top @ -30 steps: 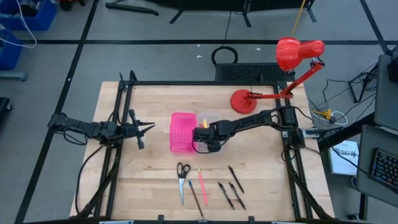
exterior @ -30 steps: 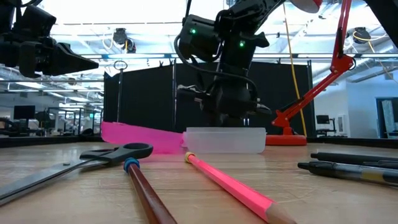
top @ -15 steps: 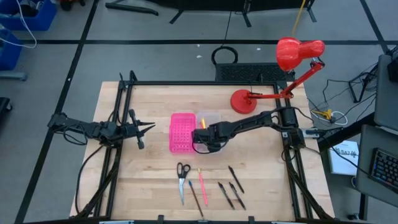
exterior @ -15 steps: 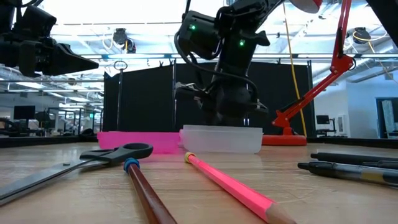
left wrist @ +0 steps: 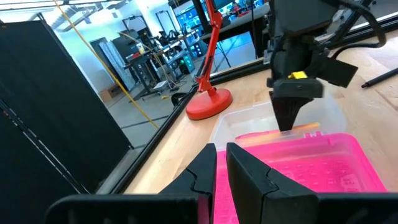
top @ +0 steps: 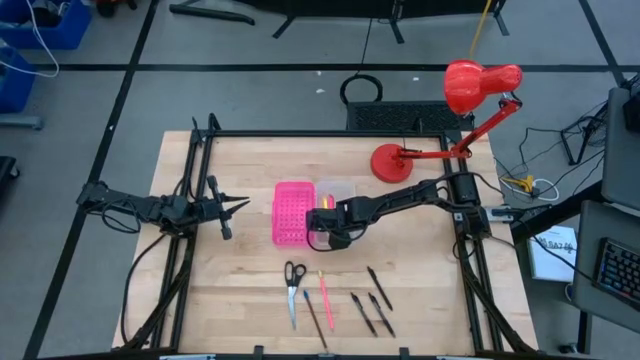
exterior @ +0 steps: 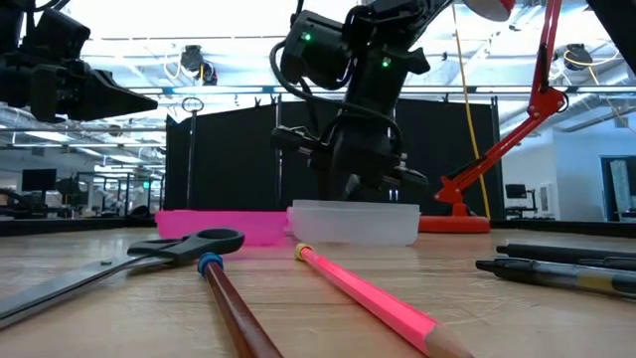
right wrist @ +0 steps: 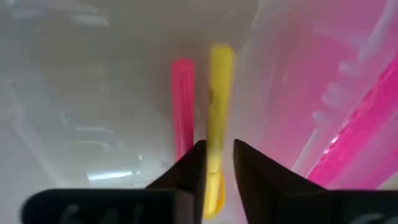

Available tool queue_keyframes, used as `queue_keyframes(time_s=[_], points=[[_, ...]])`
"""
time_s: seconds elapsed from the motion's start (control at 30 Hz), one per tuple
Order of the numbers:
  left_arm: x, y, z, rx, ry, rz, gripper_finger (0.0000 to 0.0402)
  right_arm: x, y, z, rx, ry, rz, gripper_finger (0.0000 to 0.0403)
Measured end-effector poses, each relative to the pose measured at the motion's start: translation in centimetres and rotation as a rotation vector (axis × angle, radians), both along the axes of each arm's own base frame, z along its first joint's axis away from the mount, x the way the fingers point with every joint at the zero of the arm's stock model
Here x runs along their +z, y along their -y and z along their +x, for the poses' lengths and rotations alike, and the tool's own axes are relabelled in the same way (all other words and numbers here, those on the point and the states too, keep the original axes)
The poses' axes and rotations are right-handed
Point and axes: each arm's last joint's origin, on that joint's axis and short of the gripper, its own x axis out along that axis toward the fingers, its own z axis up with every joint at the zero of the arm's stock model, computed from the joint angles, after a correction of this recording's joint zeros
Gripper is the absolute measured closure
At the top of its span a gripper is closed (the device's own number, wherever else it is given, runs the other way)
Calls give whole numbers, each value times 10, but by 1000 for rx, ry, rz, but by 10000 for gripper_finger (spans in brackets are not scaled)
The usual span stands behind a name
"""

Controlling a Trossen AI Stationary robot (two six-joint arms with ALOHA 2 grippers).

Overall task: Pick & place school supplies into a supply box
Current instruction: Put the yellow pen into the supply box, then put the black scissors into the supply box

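Note:
The clear supply box (top: 338,190) lies mid-table, joined to a pink perforated half (top: 292,212). My right gripper (right wrist: 219,168) points steeply down into the box, open. Its fingertips stand on either side of the near end of a yellow pencil (right wrist: 219,99). That pencil lies on the box floor beside a pink one (right wrist: 181,106). I cannot tell whether the fingers touch it. Scissors (top: 293,285), a pink pencil (exterior: 373,293) and several pens (top: 370,300) lie near the front edge. My left gripper (top: 240,205) waits slightly open at the table's left, held level.
A red desk lamp (top: 470,110) stands with its base (top: 397,162) at the far right of the table, behind the box. A black frame (top: 205,140) runs along the table's edges. Bare wood lies between the box and the row of supplies.
The pink half, which stood tipped with its left end raised, has come down flat on the table, and the clear box has settled beside it. My right gripper has rolled a little while staying over the box.

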Motion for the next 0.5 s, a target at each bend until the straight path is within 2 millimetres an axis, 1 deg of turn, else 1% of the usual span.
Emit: queue_keyframes(time_s=[0.13, 0.3, 0.4, 0.5], points=[[0, 0, 0, 0, 0, 0, 355, 0, 2, 0, -70, 22, 25, 294], [0, 0, 0, 0, 0, -1, 355, 3, 4, 2, -134, 75, -23, 280], [0, 0, 0, 0, 1, -1, 355, 15, 5, 1, -200, 128, -48, 282], [0, 0, 0, 0, 2, -3, 355, 35, 8, -3, -300, 214, 12, 288]])
